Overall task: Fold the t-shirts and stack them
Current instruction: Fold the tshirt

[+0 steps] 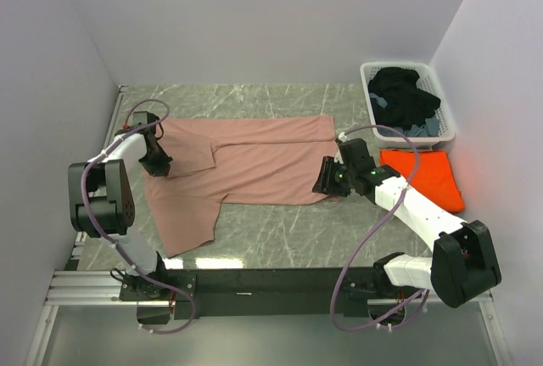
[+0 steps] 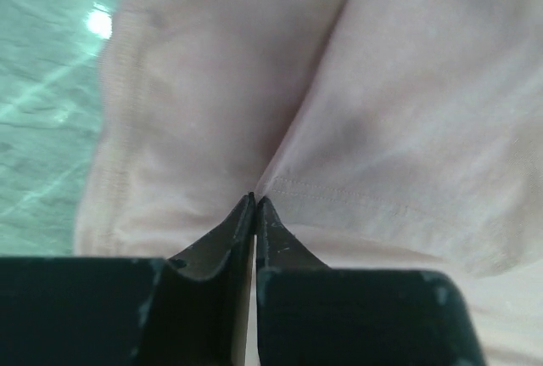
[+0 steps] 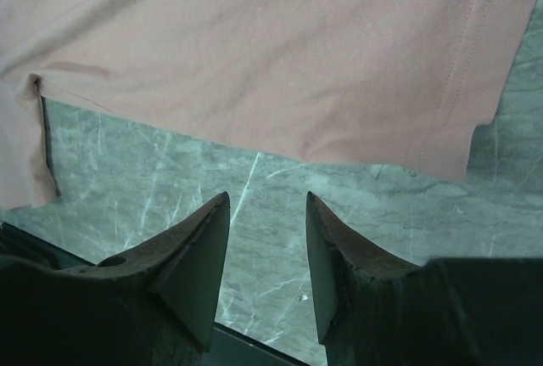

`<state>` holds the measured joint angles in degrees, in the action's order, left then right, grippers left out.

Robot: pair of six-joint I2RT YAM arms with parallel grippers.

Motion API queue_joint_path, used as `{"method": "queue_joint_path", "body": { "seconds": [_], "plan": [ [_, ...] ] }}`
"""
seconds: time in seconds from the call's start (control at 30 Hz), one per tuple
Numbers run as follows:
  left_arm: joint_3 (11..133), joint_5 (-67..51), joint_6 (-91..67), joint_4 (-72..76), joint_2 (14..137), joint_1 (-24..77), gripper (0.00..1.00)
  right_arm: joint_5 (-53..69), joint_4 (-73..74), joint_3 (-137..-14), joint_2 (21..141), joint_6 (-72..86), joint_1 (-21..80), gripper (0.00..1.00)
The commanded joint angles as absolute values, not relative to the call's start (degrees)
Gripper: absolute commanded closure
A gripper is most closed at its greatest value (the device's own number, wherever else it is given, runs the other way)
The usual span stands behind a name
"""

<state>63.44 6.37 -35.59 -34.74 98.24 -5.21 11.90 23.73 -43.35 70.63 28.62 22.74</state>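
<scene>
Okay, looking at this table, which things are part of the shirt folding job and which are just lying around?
Part of the job:
pink t-shirt, spread out on the table
orange t-shirt, lying at the right
left claw, pinching the pink t-shirt
right claw, open by its hem

Just lying about:
white basket
dark clothes inside it

The top camera looks steeply down from behind, taking in the whole table (image 1: pixel 280 234). The left wrist camera sits very close over the pink tee (image 2: pixel 407 128) (cloth nearly fills it). The right wrist camera, slightly farther back, faces that tee's hem; all three views share it.
</scene>
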Motion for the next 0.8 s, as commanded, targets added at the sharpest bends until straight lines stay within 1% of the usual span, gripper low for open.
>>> {"method": "queue_joint_path", "body": {
  "seconds": [0.0,0.03,0.13,0.17,0.23,0.27,0.33,0.43,0.57,0.63,0.77],
  "plan": [
    [63.7,7.7,-34.6,-35.9,96.8,-6.8,0.91,10.8,23.5,-43.3,69.9,27.6,22.8,0.52],
    [63.8,7.7,-34.7,-36.4,96.9,-6.9,0.89,10.5,23.6,-43.3,69.9,27.4,22.8,0.52],
    [64.0,6.6,-34.9,-37.0,97.2,-7.0,0.76,9.1,24.2,-43.8,70.3,27.1,22.8,0.52],
    [64.0,6.2,-35.2,-37.3,97.1,-7.0,0.67,8.8,24.3,-44.0,70.7,26.8,22.9,0.52],
    [64.0,5.6,-35.5,-37.6,96.1,-7.0,0.57,7.6,24.5,-44.8,71.3,26.7,22.8,0.52],
    [64.4,5.6,-35.9,-38.3,95.5,-6.9,0.47,7.2,24.5,-45.7,72.1,26.9,22.8,0.52],
    [65.3,6.7,-36.4,-39.5,93.9,-7.0,0.40,5.5,24.4,-46.5,73.1,27.2,22.8,0.52],
    [68.2,8.9,-36.9,-40.3,91.6,-6.2,0.38,4.2,23.6,-48.2,76.1,27.9,22.2,0.52],
    [74.1,12.4,-34.7,-40.0,93.0,-1.1,0.44,3.8,20.7,-49.2,81.6,28.8,21.6,0.54],
    [75.9,11.8,-34.5,-39.2,95.9,2.0,0.46,3.5,19.7,-50.5,83.6,28.8,21.6,0.56],
    [81.5,11.1,-34.1,-37.3,103.4,5.8,0.48,3.0,19.4,-54.5,90.0,28.8,21.6,0.57]
  ]
}}
